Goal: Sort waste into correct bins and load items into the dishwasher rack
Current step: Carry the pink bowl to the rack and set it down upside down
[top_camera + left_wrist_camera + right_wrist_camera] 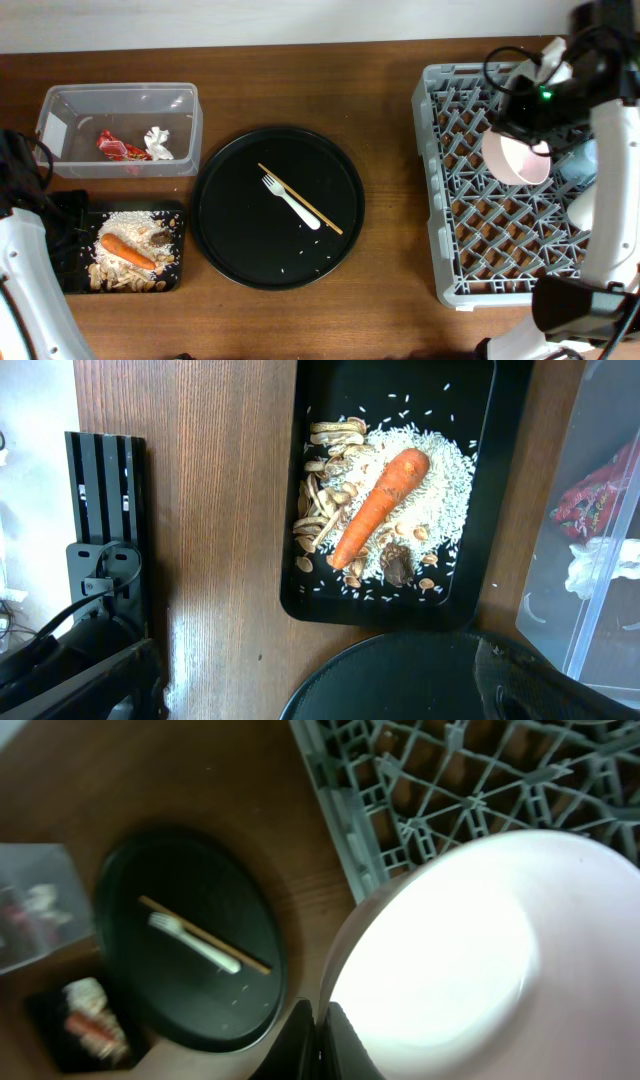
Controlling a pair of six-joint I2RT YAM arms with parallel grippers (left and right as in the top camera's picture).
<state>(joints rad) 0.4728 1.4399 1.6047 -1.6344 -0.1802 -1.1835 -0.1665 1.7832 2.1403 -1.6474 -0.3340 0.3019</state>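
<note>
Your right claw (pixel 533 98), from above, pinches the cream-pink bowl (pixel 518 160) over the rack (pixel 470 270); the clear tub (pixel 120 92) holds wrapper (pixel 120 149) and tissue (pixel 158 142). Left wrist: your left claw (pixel 330 690) is spread; the carrot (pixel 380 505) lies on rice (pixel 445 490) in the black tray (pixel 300 510), tip lower left. Right wrist: the bowl's rim is clamped.

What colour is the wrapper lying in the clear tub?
The wrapper is red; the left wrist view shows it best.
</note>
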